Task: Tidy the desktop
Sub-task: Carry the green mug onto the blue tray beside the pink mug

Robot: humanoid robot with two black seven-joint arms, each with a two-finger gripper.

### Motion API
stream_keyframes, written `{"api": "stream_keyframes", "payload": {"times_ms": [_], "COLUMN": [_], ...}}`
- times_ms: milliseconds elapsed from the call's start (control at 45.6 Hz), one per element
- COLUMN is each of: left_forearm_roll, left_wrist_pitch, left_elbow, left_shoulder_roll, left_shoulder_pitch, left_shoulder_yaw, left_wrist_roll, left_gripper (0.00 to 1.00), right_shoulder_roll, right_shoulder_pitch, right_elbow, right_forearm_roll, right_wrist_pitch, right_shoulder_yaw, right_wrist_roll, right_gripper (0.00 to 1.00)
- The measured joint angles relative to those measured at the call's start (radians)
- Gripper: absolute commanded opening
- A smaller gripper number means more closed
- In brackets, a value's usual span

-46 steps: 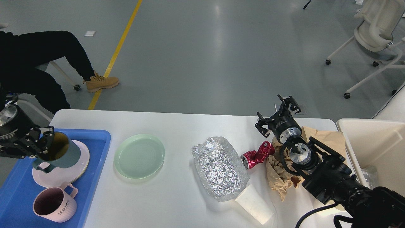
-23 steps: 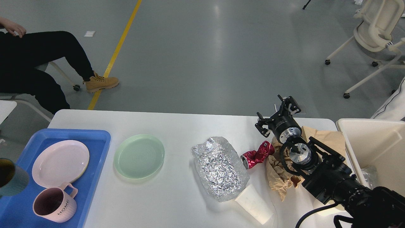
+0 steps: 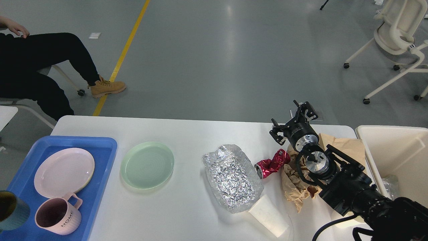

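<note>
The white desktop (image 3: 190,132) carries a pale green plate (image 3: 147,164), a crumpled sheet of foil (image 3: 231,176), a crushed red can (image 3: 272,163), crumpled brown paper (image 3: 296,187) and a white paper cup (image 3: 268,216) lying on its side. My right gripper (image 3: 291,119) is open with nothing between its fingers, hovering just behind the can and the brown paper. A teal mug (image 3: 11,215) shows at the left edge over the blue tray's near corner. My left gripper is out of view.
The blue tray (image 3: 100,174) at the left holds a pink plate (image 3: 64,172) and a pink mug (image 3: 58,217). A cream bin (image 3: 391,154) stands at the right. A seated person's legs (image 3: 43,67) are beyond the far left corner, and a white chair (image 3: 398,36) is at the far right.
The teal mug went from above the pink plate to the left edge, then lower towards the tray's near corner. My left gripper left the view. The right arm has not moved.
</note>
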Motion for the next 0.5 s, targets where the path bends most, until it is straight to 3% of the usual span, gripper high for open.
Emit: {"api": "stream_keyframes", "payload": {"times_ms": [504], "left_forearm_roll": [0.006], "left_wrist_pitch": [0.0], "left_elbow": [0.061], "left_shoulder_roll": [-0.039], "left_shoulder_pitch": [0.092], "left_shoulder_yaw": [-0.113], "left_wrist_roll": [0.002], "left_gripper": [0.02], "right_shoulder_roll": [0.0], "right_shoulder_pitch": [0.0], "right_elbow": [0.0], "right_forearm_roll": [0.0], "right_wrist_pitch": [0.0], "right_shoulder_yaw": [0.0], "right_wrist_roll": [0.0], "right_gripper": [1.0]}}
